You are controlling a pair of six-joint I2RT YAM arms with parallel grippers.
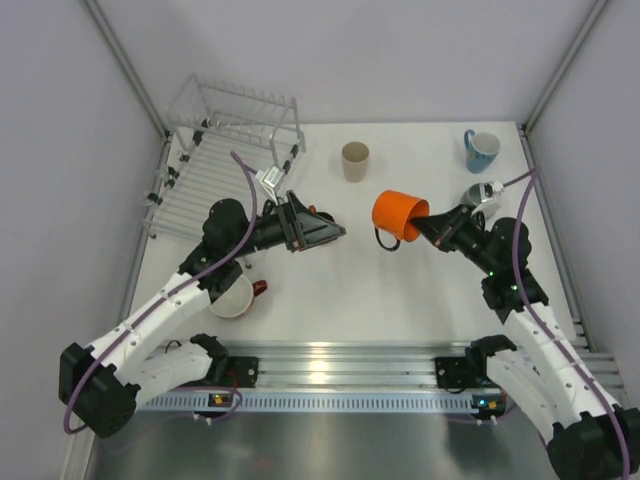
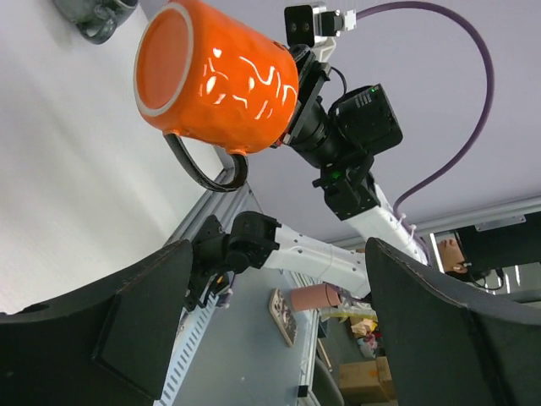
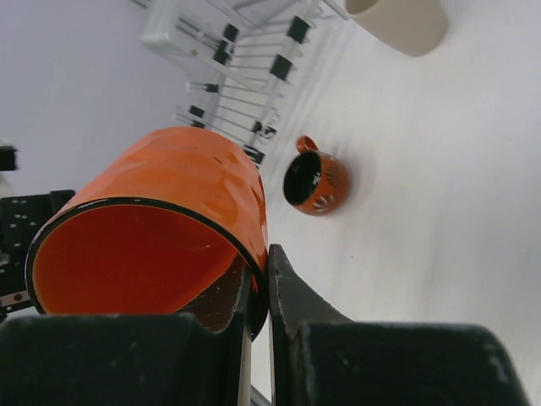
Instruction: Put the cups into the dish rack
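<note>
Mug [image 1: 398,212] — orange, glossy, tipped | right end effector [image 1: 426,223] clamps rim | left end effector [image 1: 338,233] apart

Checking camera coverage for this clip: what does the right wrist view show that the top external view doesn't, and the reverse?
Only the right wrist: the whole of the small dark red-handled mug, partly hidden from above, and a close look at the right gripper pinching the rim of the orange mug, one finger inside. Only the top: the light blue mug and the white red-handled cup. Both: the orange mug, the dish rack, the beige tumbler.
</note>
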